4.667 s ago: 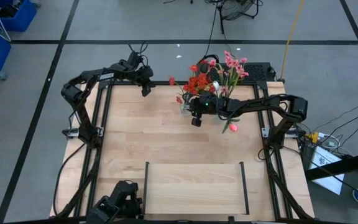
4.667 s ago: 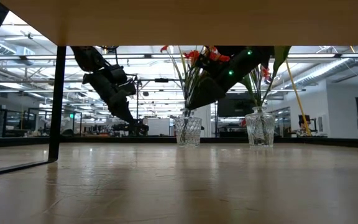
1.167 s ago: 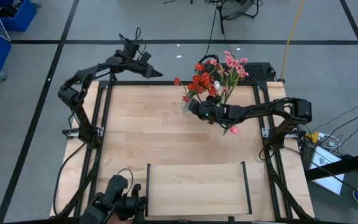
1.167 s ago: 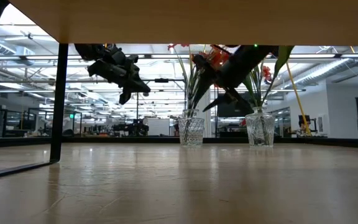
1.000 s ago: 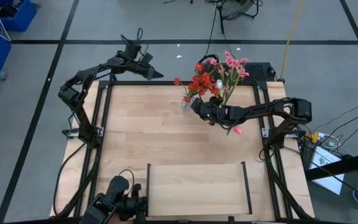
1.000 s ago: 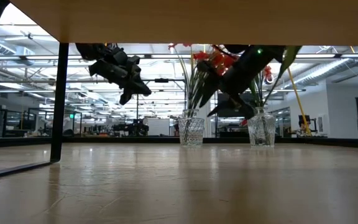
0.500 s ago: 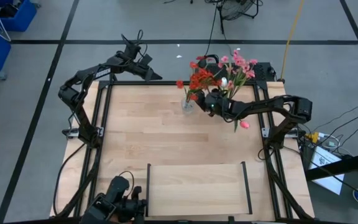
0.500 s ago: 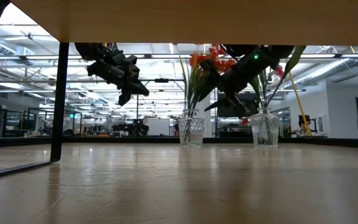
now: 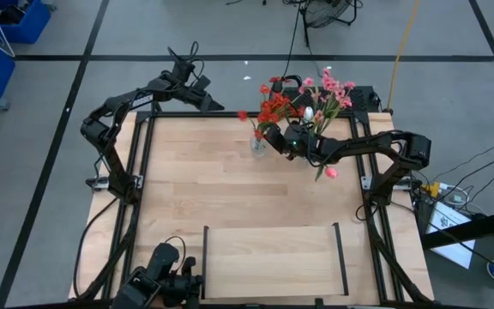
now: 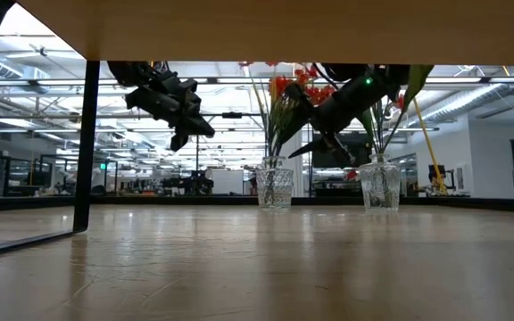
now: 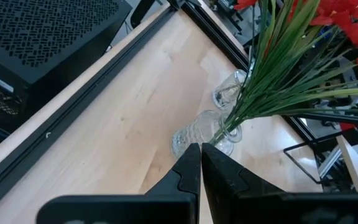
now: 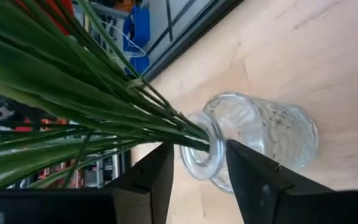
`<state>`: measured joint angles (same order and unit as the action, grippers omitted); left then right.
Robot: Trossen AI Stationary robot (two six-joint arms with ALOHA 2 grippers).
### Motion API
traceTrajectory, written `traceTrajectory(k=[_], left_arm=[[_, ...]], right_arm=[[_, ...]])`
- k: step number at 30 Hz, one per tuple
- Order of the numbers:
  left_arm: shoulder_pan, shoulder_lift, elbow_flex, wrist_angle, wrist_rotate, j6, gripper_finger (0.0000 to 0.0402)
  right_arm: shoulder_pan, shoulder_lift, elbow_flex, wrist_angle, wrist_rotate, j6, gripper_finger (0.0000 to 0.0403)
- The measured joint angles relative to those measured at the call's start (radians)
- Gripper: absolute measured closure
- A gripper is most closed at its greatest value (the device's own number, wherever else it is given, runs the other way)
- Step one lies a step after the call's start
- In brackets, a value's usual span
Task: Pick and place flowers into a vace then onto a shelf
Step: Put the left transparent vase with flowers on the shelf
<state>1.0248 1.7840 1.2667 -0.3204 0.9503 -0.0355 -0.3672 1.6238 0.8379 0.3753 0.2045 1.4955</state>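
Note:
A clear glass vase [image 9: 257,144] with red flowers [image 9: 273,107] stands upright on its base at the table's far middle. Its neck [image 12: 201,155] lies between the two fingers of my open right gripper [image 12: 199,148], which comes in from the right, slanting slightly down. A second glass vase [image 10: 379,183] to its right holds pink flowers [image 9: 334,88], a white tulip bud [image 9: 308,112] and a drooping pink-red tulip [image 9: 330,172]. My left gripper [image 9: 211,104] hangs shut and empty over the far left corner. The shelf [image 9: 273,262] sits at the near middle. My right gripper has one finger on each side of the red-flower vase's neck [image 12: 211,163], just under the rim, slanting down from the table's right. One finger [image 12: 244,174] lies against the rim in the wrist view; I cannot tell whether it touches. The vase stands on the table.
Black frame rails [image 9: 144,172] run along the table's edges. A black box [image 9: 358,96] sits beyond the far right corner. A dark camera unit [image 9: 165,275] sits at the near left. Bare tabletop [image 9: 213,184] lies between the vases and the shelf.
My right gripper has gone toward the table's far edge and turned at the wrist, its fingers now around the red-flower vase's neck. The pink flowers and the pink-red tulip beside the arm have swung toward the right. The red-flower vase has stayed in place.

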Motion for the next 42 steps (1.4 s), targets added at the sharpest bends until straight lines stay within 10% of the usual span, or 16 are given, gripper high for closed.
traceTrajectory(k=[42], left_arm=[[-0.083,0.021,-0.034,-0.017,0.011,0.015,0.0383]], right_arm=[[-0.037,0.062,0.000,0.061,-0.081,0.010,0.0327]])
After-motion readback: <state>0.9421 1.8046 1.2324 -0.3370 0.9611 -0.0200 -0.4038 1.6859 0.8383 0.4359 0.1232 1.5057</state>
